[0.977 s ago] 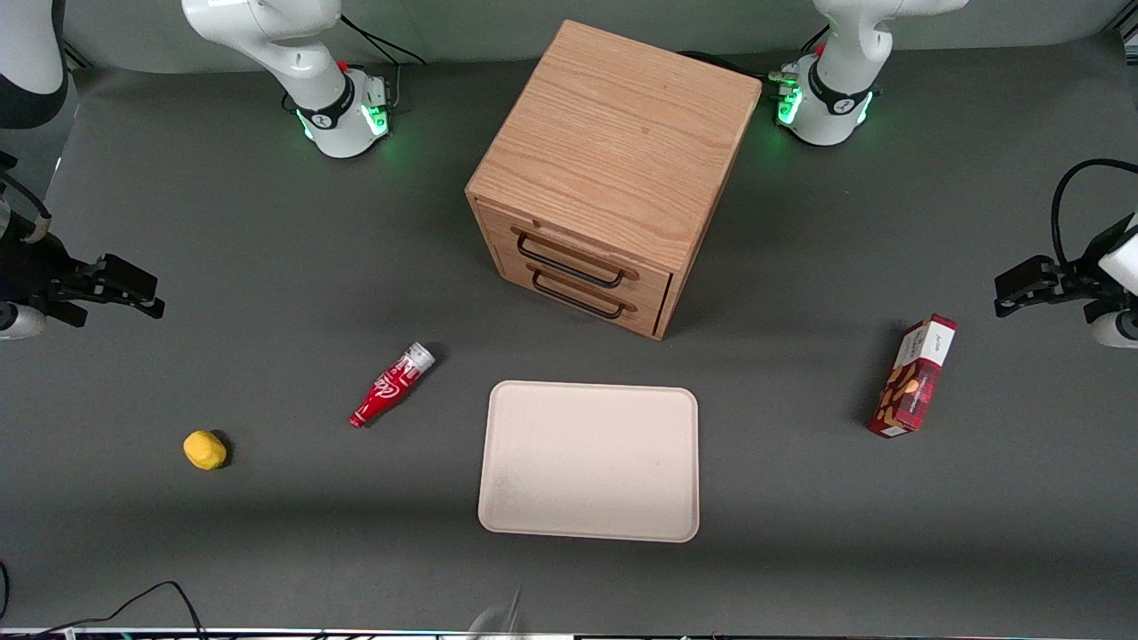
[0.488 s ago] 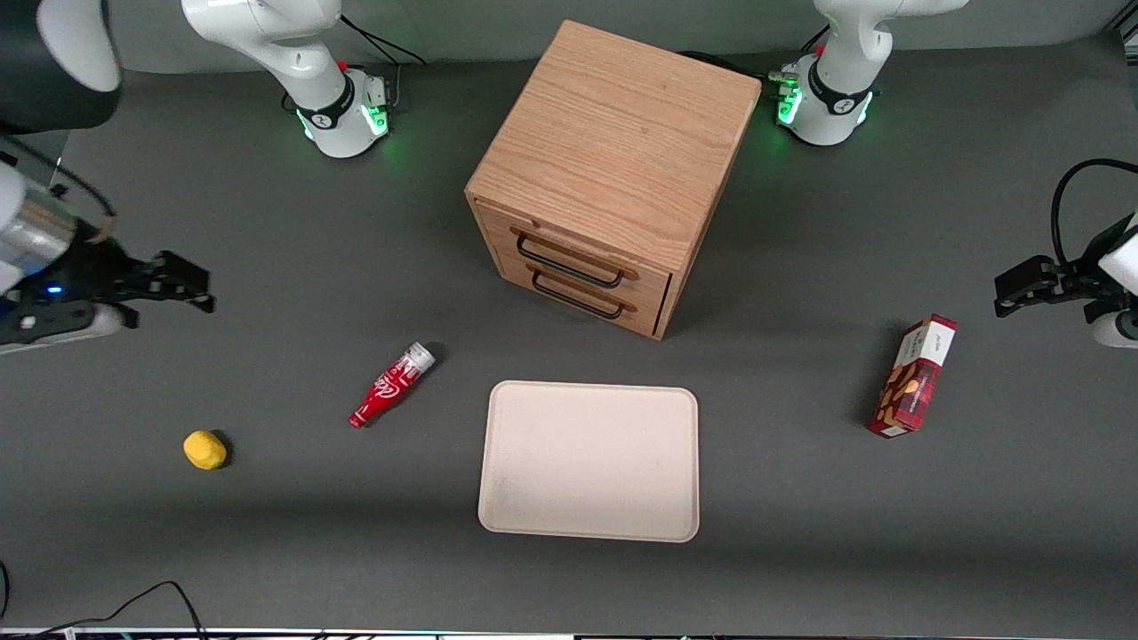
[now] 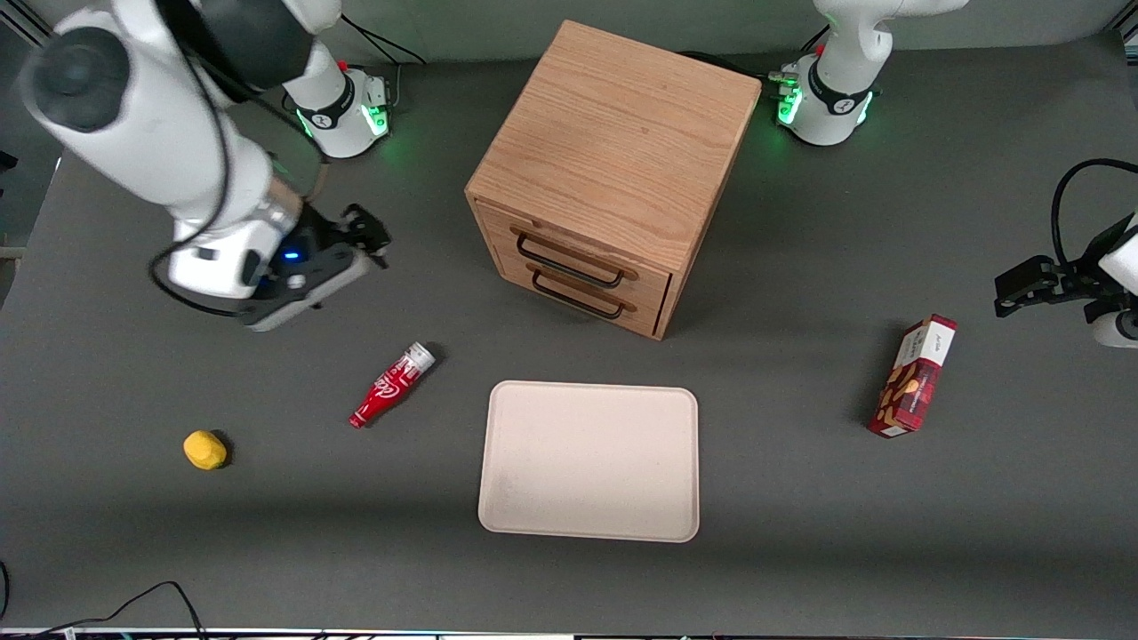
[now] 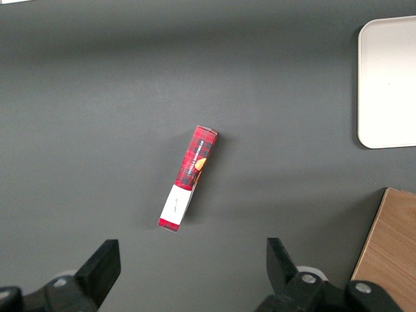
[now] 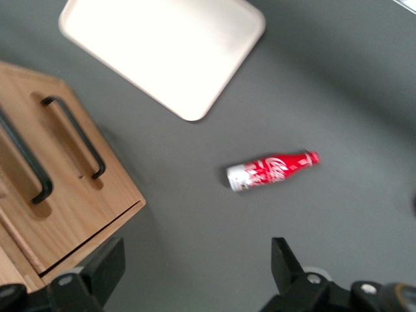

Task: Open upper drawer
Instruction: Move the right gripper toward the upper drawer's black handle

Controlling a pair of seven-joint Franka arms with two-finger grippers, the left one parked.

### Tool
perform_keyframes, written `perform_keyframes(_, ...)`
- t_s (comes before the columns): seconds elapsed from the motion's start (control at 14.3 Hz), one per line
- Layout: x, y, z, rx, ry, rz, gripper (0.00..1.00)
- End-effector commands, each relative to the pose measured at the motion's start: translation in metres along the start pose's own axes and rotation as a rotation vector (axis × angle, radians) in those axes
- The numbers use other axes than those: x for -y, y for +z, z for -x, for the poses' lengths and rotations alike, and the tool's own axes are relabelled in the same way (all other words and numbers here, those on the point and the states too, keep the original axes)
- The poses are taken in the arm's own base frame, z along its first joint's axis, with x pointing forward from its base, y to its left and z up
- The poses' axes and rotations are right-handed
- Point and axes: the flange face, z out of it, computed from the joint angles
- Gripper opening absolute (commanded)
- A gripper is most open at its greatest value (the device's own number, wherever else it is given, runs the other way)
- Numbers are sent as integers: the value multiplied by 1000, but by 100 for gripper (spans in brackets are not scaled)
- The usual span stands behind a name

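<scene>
Since a second ago the gripper [image 3: 372, 238] has swung in from the working arm's end of the tabletop [image 3: 800, 551] and now hangs above bare mat near the cabinet [image 3: 613, 169], its fingers [image 5: 107, 266] spread apart and holding nothing. Both drawers are closed; the upper drawer [image 3: 578, 260] sits just above the lower drawer [image 3: 582, 298], black handles flush. A red bottle [image 3: 391, 385] lies nearer the front camera than the gripper, beside the pale tray [image 3: 589, 524].
</scene>
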Motion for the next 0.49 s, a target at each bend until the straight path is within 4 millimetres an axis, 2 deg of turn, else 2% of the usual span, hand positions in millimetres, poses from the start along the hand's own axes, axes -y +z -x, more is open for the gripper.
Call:
perform_keyframes(0.0, 29, 25, -30, -4, -129, -26, 100)
perform_keyframes(0.07, 53, 33, -38, -19, -168, -40, 100)
perform_keyframes(0.42, 111, 80, -70, -77, -262, -53, 100)
